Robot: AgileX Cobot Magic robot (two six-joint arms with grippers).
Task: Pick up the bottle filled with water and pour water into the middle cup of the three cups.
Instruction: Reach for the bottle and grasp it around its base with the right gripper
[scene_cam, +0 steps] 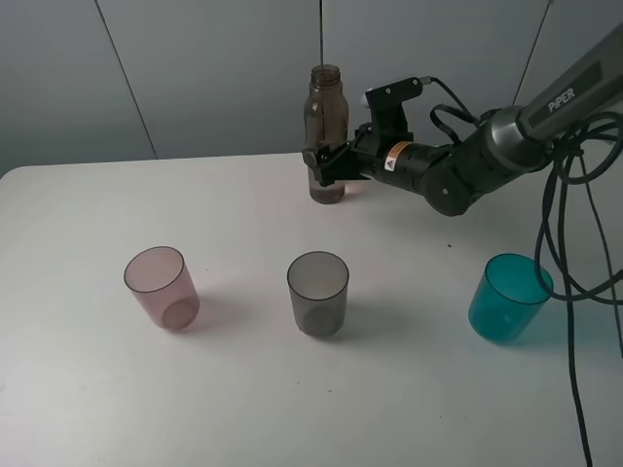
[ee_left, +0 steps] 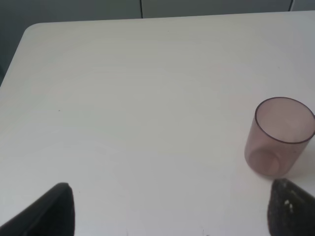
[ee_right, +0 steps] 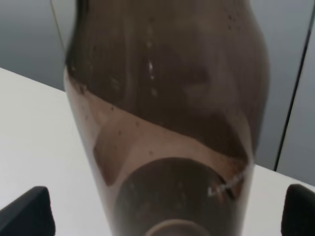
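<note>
The smoky brown-grey bottle stands upright at the back middle of the white table, uncapped, with water in its lower part. My right gripper reaches in from the right and is open, one finger on each side of the bottle's lower body; in the right wrist view the bottle fills the gap between the fingertips without touching them. The three cups stand in a row in front: pink, smoky grey middle cup, teal. My left gripper is open and empty beside the pink cup.
Black cables hang from the right arm down past the teal cup. A grey panelled wall stands right behind the table's back edge. The table's left back corner shows in the left wrist view.
</note>
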